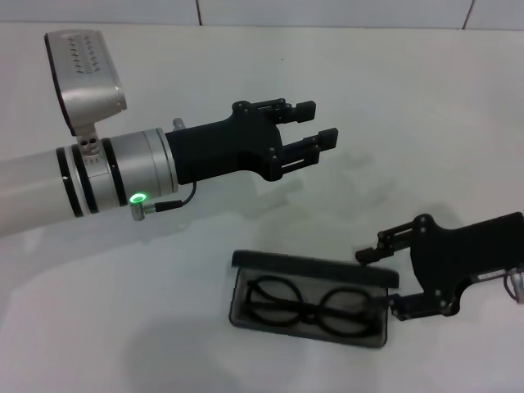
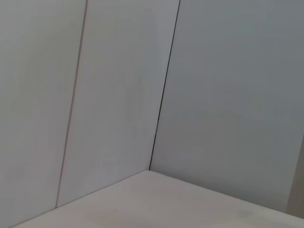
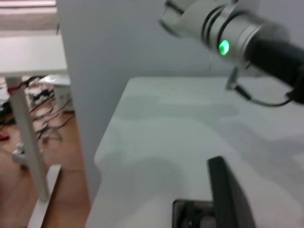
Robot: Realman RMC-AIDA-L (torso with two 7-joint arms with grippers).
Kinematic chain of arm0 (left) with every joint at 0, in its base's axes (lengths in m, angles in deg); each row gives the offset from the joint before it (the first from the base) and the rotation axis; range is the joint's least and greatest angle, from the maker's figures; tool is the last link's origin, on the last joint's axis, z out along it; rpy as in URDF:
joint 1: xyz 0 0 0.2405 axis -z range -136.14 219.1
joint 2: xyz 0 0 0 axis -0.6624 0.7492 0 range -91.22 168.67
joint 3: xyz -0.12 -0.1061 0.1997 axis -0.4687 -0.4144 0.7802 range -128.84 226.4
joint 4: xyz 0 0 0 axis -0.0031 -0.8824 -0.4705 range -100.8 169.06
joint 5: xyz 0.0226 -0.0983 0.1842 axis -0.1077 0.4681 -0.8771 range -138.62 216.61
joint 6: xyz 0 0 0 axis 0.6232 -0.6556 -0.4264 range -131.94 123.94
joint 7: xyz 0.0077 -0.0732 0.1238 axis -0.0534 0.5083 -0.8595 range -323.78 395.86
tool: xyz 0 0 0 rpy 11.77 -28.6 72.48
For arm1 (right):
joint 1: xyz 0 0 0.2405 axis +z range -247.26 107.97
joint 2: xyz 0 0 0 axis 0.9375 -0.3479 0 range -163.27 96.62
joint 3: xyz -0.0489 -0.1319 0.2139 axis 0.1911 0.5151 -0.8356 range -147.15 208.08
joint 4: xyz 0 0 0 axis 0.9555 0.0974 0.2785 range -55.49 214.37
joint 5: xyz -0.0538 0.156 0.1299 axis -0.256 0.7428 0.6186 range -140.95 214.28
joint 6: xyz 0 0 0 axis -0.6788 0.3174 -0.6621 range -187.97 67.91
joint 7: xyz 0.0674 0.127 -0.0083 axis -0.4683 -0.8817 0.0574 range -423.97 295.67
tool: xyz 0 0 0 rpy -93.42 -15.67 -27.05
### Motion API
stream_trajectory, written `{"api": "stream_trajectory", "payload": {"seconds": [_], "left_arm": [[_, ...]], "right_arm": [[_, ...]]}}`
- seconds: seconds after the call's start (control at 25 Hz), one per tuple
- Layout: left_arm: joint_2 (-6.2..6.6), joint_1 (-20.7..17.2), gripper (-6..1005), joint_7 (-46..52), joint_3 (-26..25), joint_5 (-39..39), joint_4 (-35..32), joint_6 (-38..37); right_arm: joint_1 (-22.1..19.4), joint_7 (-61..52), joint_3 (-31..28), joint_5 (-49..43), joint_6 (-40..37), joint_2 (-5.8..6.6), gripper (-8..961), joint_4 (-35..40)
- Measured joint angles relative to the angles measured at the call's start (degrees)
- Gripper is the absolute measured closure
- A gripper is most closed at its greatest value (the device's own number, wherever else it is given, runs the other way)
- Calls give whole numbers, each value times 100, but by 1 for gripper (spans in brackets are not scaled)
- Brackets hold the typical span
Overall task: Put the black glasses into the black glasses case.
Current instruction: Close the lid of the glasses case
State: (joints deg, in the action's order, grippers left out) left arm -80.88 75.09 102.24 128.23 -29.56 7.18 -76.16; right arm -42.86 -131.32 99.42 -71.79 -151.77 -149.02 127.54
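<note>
The black glasses case (image 1: pixel 246 304) lies open on the white table near its front, with the lid (image 1: pixel 315 268) standing up along the far side. The black glasses (image 1: pixel 307 307) lie inside it, lenses side by side. My right gripper (image 1: pixel 383 281) is at the case's right end and is open, one finger by the lid's corner and the other by the tray's corner. My left gripper (image 1: pixel 315 123) hovers open and empty well behind the case. The right wrist view shows the case lid (image 3: pixel 225 194) edge-on, with the left arm (image 3: pixel 228 28) beyond it.
The white table (image 1: pixel 426 147) runs back to a tiled wall (image 2: pixel 228 95). In the right wrist view the table edge (image 3: pixel 107 142) drops to a floor with another table's leg (image 3: pixel 26 133) and cables.
</note>
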Motion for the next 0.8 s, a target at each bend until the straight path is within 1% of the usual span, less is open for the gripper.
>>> {"api": "stream_trajectory", "payload": {"seconds": [0.28, 0.64, 0.8], "left_arm": [[-2, 13, 452, -2, 0, -1, -3, 1], [5, 15, 452, -121, 0, -7, -1, 20], [7, 50, 452, -131, 0, -2, -1, 26]], "right_arm": [[29, -48, 425, -80, 710, -12, 412, 3], [79, -67, 514, -76, 828, -9, 415, 6], [77, -29, 521, -49, 1033, -17, 541, 6]]}}
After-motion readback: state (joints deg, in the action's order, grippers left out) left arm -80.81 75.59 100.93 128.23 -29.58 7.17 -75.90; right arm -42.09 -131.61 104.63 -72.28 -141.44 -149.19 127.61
